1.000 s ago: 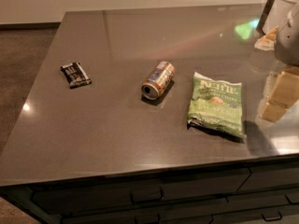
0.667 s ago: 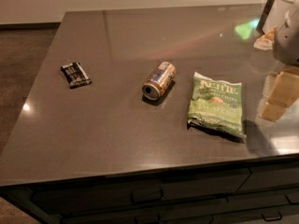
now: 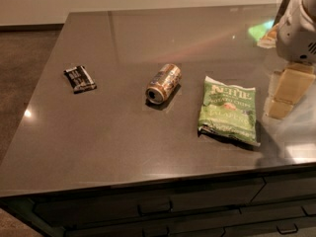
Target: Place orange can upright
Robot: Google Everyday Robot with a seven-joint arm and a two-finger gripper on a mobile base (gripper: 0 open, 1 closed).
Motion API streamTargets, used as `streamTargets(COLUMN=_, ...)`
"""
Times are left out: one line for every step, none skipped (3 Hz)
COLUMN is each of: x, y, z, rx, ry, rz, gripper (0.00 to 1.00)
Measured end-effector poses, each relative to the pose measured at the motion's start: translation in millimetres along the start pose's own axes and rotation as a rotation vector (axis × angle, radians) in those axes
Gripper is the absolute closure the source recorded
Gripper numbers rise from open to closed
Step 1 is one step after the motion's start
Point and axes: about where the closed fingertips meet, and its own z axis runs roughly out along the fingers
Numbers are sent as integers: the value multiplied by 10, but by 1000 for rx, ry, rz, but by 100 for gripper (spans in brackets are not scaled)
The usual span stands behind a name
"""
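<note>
The orange can lies on its side near the middle of the dark grey counter, its silvery end facing the front left. My gripper is at the right edge of the view, hanging from the white arm above the counter. It is well to the right of the can, past the green chip bag, and holds nothing.
A flat black snack wrapper lies at the left of the counter. The green chip bag lies flat between the can and my gripper. Drawers run below the counter's front edge. Brown floor shows at the left.
</note>
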Motion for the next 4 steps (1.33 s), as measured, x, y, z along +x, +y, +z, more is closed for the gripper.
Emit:
streamTargets(x=-247, y=-192, z=232, rx=-20, ry=-12, rz=-141, gripper=0)
streamTargets(x=-511, y=-392, z=496, rx=-37, ry=-29, rz=-337, gripper=0)
streamTargets(x=-758, y=-560, z=712, rx=-47, ry=-44, rz=-494, gripper=0)
streamTargets(x=-1012, y=-695, z=852, rx=-48, ry=-69, rz=-603, gripper=0)
